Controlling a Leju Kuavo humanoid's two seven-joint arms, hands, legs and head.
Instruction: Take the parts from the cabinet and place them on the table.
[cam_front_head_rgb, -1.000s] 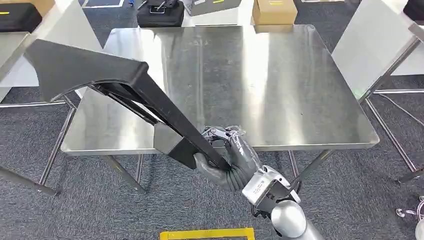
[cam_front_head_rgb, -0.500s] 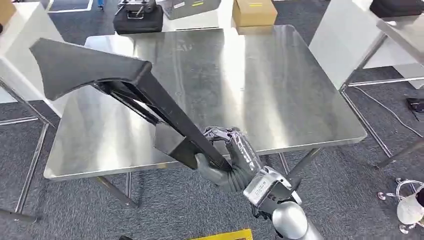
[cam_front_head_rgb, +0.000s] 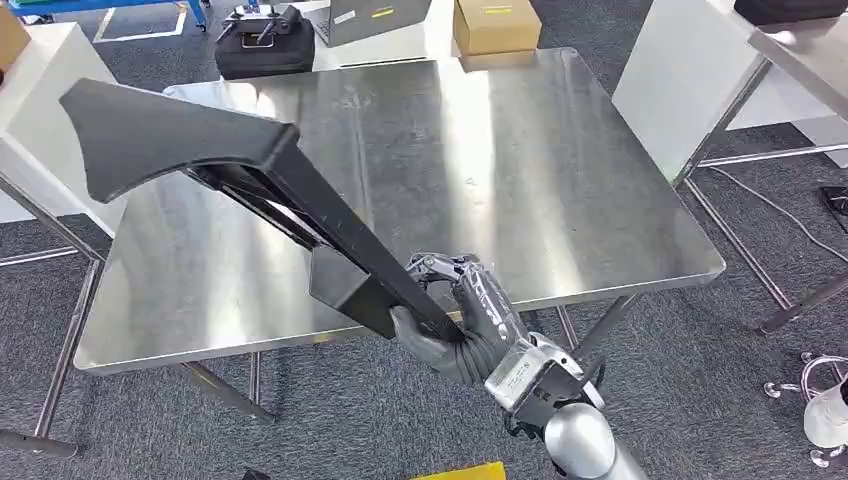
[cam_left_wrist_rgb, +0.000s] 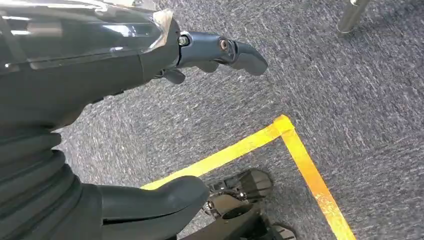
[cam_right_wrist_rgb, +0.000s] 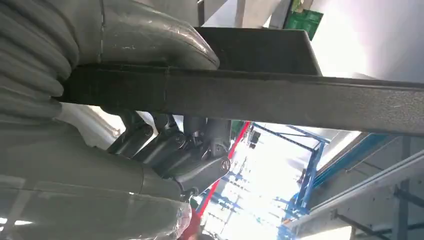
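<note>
The right hand (cam_front_head_rgb: 455, 315) is gripping the long black part (cam_front_head_rgb: 250, 190) by its near end, around the middle of the counter's (cam_front_head_rgb: 560, 180) near edge. Such leverage is risking slippage. The left hand (cam_left_wrist_rgb: 150, 60) is hanging spread.

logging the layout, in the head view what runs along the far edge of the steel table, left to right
black case → grey laptop-like lid → cardboard box, all just beyond the steel table.

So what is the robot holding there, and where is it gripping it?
Its right hand grips a long black part near its lower end; the left hand holds nothing.
</note>
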